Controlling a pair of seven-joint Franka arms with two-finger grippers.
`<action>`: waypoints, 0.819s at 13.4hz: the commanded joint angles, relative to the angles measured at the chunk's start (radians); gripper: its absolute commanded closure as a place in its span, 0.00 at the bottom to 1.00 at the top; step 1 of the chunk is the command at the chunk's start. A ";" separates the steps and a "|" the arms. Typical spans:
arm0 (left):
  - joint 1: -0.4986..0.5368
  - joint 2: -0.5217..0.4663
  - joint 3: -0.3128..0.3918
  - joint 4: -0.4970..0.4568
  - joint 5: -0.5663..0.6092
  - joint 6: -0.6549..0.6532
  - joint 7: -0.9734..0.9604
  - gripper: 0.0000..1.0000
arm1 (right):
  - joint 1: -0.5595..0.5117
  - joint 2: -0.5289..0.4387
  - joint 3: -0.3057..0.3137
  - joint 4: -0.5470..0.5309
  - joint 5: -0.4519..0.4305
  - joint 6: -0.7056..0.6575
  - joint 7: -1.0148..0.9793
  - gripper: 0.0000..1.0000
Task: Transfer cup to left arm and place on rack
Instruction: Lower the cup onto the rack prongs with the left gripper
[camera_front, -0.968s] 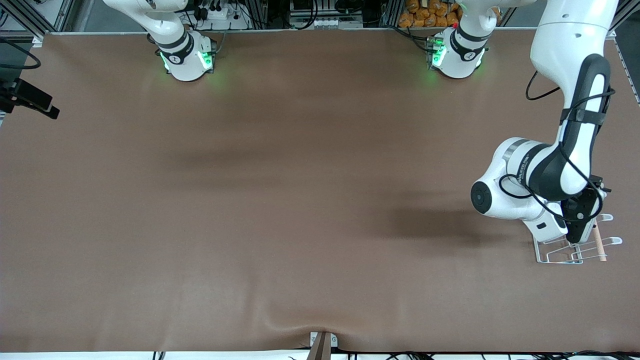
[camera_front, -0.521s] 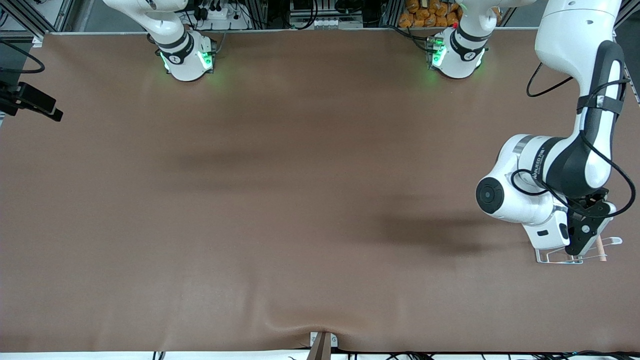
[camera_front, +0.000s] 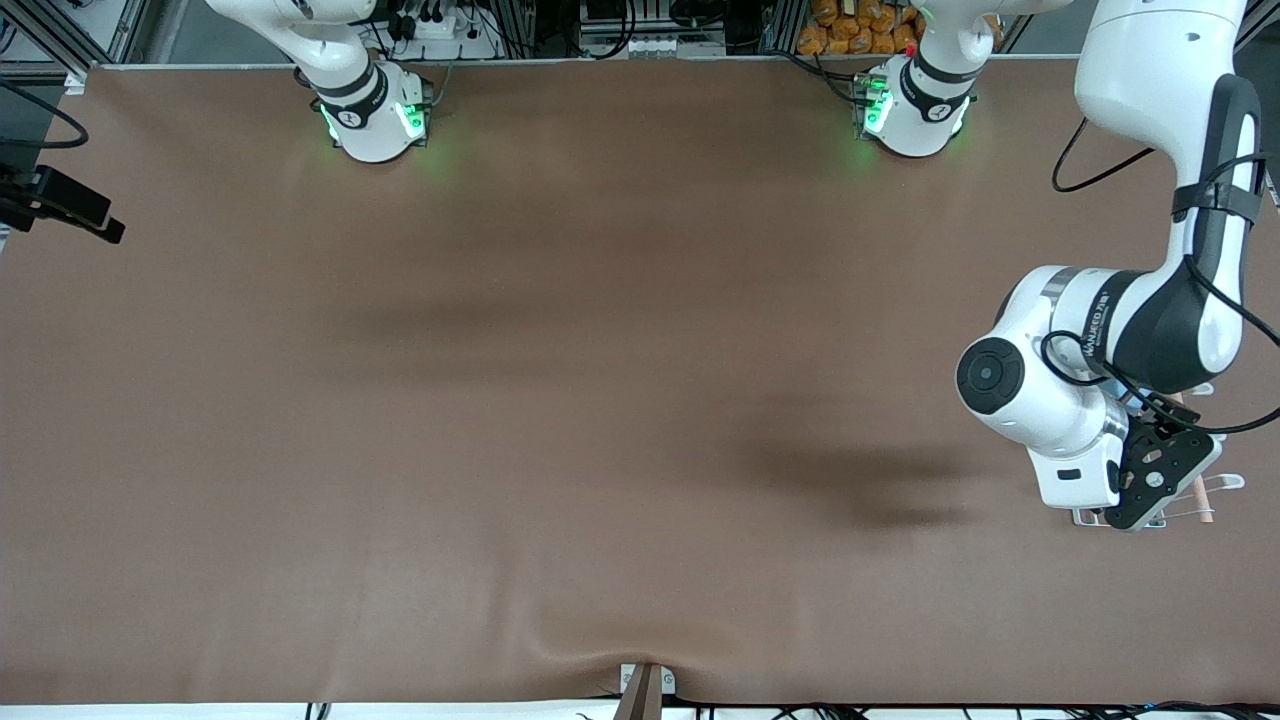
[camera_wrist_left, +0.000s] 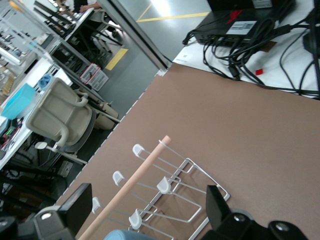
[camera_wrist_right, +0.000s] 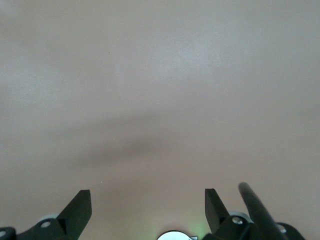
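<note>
Only a light-blue sliver of the cup (camera_wrist_left: 122, 235) shows in the left wrist view, low between the fingers and beside the rack's prongs. I cannot tell whether it rests on one. The white wire rack (camera_wrist_left: 192, 197) with its wooden rod (camera_wrist_left: 135, 180) stands at the left arm's end of the table. In the front view the left arm's hand covers most of the rack (camera_front: 1222, 484) and hides the cup. My left gripper (camera_wrist_left: 148, 200) hangs open over the rack (camera_front: 1135, 515), its fingers wide apart. My right gripper (camera_wrist_right: 147, 200) waits open over bare table.
The table's edge runs close by the rack (camera_wrist_left: 125, 107), with a chair (camera_wrist_left: 60, 117) and cables (camera_wrist_left: 260, 45) off the table past it. A black device (camera_front: 65, 205) sticks in at the right arm's end. A small bracket (camera_front: 645, 685) sits at the near edge.
The left arm's hand has swung and shifted toward the front camera over the rack, covering more of it. Its jaws stay wide. The right arm has not moved.
</note>
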 joint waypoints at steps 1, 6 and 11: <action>0.013 -0.027 -0.011 0.008 -0.062 0.037 0.073 0.00 | -0.007 0.006 0.006 0.018 -0.003 -0.034 0.000 0.00; 0.020 -0.037 -0.029 0.067 -0.136 0.089 0.262 0.00 | -0.004 0.007 0.006 0.018 0.003 -0.032 0.003 0.00; 0.051 -0.068 -0.031 0.094 -0.295 0.135 0.484 0.00 | -0.013 0.006 0.005 0.016 0.002 -0.035 0.000 0.00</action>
